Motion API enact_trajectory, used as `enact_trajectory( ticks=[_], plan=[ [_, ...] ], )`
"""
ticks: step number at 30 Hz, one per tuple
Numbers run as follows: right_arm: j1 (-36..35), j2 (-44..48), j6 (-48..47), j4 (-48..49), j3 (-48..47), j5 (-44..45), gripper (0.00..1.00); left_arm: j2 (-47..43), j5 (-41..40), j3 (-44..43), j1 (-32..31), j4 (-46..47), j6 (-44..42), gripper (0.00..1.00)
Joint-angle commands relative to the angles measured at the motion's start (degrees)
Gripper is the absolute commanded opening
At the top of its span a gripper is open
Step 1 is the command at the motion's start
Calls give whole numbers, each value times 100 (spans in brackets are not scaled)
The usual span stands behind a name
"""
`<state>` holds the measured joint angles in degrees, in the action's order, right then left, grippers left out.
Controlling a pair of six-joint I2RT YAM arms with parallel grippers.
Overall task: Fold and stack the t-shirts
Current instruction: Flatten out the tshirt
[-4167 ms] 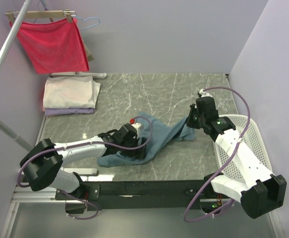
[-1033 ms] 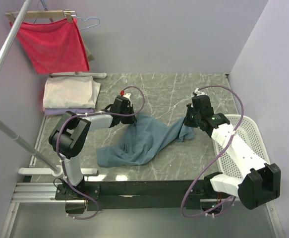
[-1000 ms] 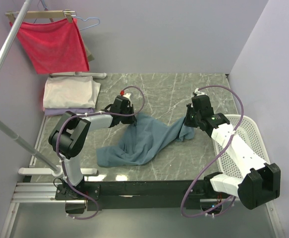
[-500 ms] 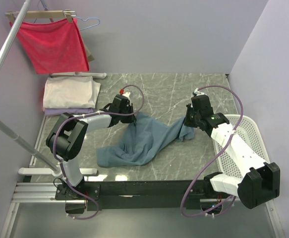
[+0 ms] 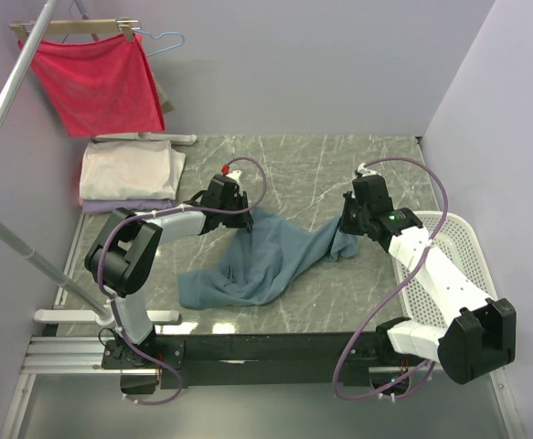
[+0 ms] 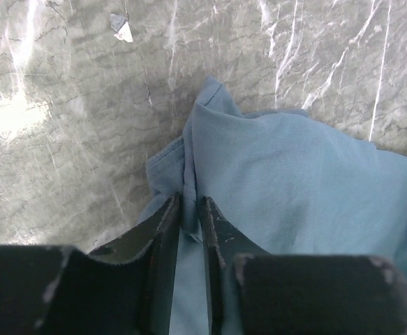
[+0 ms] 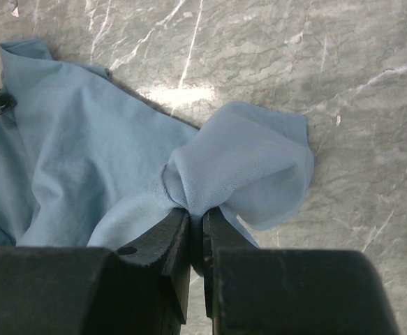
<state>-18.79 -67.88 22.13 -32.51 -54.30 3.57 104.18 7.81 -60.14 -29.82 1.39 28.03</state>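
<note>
I see left end effector still slightly open around a fold of teal-blue t-shirt and right end effector pinched tight on it, cloth slack between them on tabletop.

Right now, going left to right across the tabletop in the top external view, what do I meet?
Folded t-shirt stack → left hand → right hand → white basket. The teal t-shirt spans both hands, so it has no single place.

The room is evenly bright and shadows are soft. Overhead light leaves white glare on the counter in both wrist views; all looks sharp.
</note>
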Motion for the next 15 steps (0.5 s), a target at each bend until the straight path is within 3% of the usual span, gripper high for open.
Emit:
enact_trajectory(
  ticks=[1,7,15],
  plan=[
    [-20,-59,-86,245,-107,65,12,-179,115,-226,-6,-7,-87,23],
    [-11,-77,-104,245,-115,56,12,-196,89,-253,3,-51,-79,9],
    [-11,-85,-95,272,-80,29,12,-328,54,-288,-6,-104,-87,29]
  ],
)
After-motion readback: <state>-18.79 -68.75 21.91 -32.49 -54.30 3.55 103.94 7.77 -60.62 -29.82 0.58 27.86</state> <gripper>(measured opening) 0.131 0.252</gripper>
